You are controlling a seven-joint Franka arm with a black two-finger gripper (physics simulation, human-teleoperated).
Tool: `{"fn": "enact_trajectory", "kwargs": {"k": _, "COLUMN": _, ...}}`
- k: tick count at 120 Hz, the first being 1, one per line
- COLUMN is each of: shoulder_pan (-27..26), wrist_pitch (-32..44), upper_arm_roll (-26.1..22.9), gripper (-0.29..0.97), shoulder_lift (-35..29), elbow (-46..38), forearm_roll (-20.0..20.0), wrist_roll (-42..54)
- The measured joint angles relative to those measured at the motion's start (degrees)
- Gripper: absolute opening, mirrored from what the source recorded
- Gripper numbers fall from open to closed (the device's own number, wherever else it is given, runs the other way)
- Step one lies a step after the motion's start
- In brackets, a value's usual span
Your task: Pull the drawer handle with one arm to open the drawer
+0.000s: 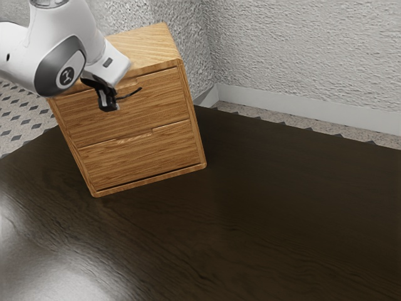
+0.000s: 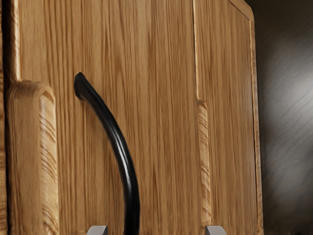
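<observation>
Drawer handle [image 1: 130, 93], thin, black and curved, is sitting on the top drawer [image 1: 125, 116] of the wooden cabinet [image 1: 150, 47]. The white arm's [image 1: 56, 53] fingers [image 2: 97, 230] are standing wide apart with the handle running between them, not squeezing it. The cabinet is resting on the dark bench [image 1: 263, 226], near the grey wall [image 1: 301, 44].

Arm [image 1: 37, 37]: glossy white shell, rounded bulbous links, faint seams between sections. Joint cap [image 1: 61, 73]: mid-grey disc set into the white housing, small white glyph at its centre. Hand block [image 1: 113, 64]: white, boxy, one small dark rectangular mark on its face. Pincer [image 1: 107, 102]: matt black, slim angular parts. Fingertips [image 2: 97, 230]: pale grey, flat, square-edged in the wrist view.
</observation>
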Motion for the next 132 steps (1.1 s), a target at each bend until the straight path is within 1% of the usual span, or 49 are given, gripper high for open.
{"fn": "enact_trajectory", "kwargs": {"k": 13, "shoulder_pan": 1.4, "wrist_pitch": 0.2, "upper_arm_roll": 0.0, "gripper": 0.18, "shoulder_lift": 0.6, "elbow": 0.2, "forearm_roll": -0.1, "wrist_roll": 1.1}}
{"fn": "enact_trajectory", "kwargs": {"k": 21, "shoulder_pan": 1.3, "wrist_pitch": 0.3, "upper_arm_roll": 0.0, "gripper": 0.17, "shoulder_lift": 0.9, "elbow": 0.2, "forearm_roll": -0.1, "wrist_roll": 1.7}}
{"fn": "enact_trajectory", "kwargs": {"k": 32, "shoulder_pan": 1.4, "wrist_pitch": 0.5, "upper_arm_roll": -0.5, "gripper": 0.06, "shoulder_lift": 1.0, "elbow": 0.2, "forearm_roll": 0.0, "wrist_roll": 2.2}}
{"fn": "enact_trajectory", "kwargs": {"k": 41, "shoulder_pan": 1.1, "wrist_pitch": 0.4, "upper_arm_roll": -0.9, "gripper": 0.0, "shoulder_lift": 0.8, "elbow": -0.1, "forearm_roll": 0.1, "wrist_roll": 2.5}}
{"fn": "enact_trajectory", "kwargs": {"k": 53, "shoulder_pan": -0.2, "wrist_pitch": 0.2, "upper_arm_roll": -1.2, "gripper": -0.04, "shoulder_lift": -0.4, "elbow": -1.0, "forearm_roll": 0.2, "wrist_roll": 2.8}}
{"fn": "enact_trajectory", "kwargs": {"k": 61, "shoulder_pan": 0.4, "wrist_pitch": 0.1, "upper_arm_roll": -2.3, "gripper": -0.06, "shoulder_lift": -2.5, "elbow": -2.9, "forearm_roll": 0.3, "wrist_roll": 3.0}}
{"fn": "enact_trajectory", "kwargs": {"k": 79, "shoulder_pan": 0.6, "wrist_pitch": -0.1, "upper_arm_roll": -2.6, "gripper": -0.11, "shoulder_lift": -3.1, "elbow": -4.7, "forearm_roll": 0.5, "wrist_roll": 2.9}}
{"fn": "enact_trajectory", "kwargs": {"k": 80, "shoulder_pan": 0.7, "wrist_pitch": -0.1, "upper_arm_roll": -3.0, "gripper": -0.13, "shoulder_lift": -3.2, "elbow": -4.9, "forearm_roll": 0.5, "wrist_roll": 2.9}}
{"fn": "enact_trajectory", "kwargs": {"k": 84, "shoulder_pan": 2.1, "wrist_pitch": -0.1, "upper_arm_roll": -4.5, "gripper": -0.08, "shoulder_lift": -3.9, "elbow": -5.8, "forearm_roll": 0.5, "wrist_roll": 2.9}}
{"fn": "enact_trajectory", "kwargs": {"k": 91, "shoulder_pan": 1.7, "wrist_pitch": -0.3, "upper_arm_roll": -4.4, "gripper": 0.02, "shoulder_lift": -5.7, "elbow": -7.8, "forearm_roll": 0.2, "wrist_roll": 2.9}}
{"fn": "enact_trajectory", "kwargs": {"k": 99, "shoulder_pan": 1.1, "wrist_pitch": -0.4, "upper_arm_roll": -4.2, "gripper": -0.03, "shoulder_lift": -6.6, "elbow": -8.7, "forearm_roll": 0.0, "wrist_roll": 2.9}}
{"fn": "enact_trajectory", "kwargs": {"k": 108, "shoulder_pan": 0.8, "wrist_pitch": -0.5, "upper_arm_roll": -4.0, "gripper": -0.06, "shoulder_lift": -7.0, "elbow": -8.9, "forearm_roll": 0.0, "wrist_roll": 2.8}}
{"fn": "enact_trajectory", "kwargs": {"k": 129, "shoulder_pan": 0.6, "wrist_pitch": -0.8, "upper_arm_roll": -3.9, "gripper": -0.04, "shoulder_lift": -7.3, "elbow": -9.1, "forearm_roll": -0.2, "wrist_roll": 2.7}}
{"fn": "enact_trajectory", "kwargs": {"k": 132, "shoulder_pan": 0.5, "wrist_pitch": -0.9, "upper_arm_roll": -3.7, "gripper": 0.01, "shoulder_lift": -7.4, "elbow": -9.1, "forearm_roll": -0.3, "wrist_roll": 2.8}}
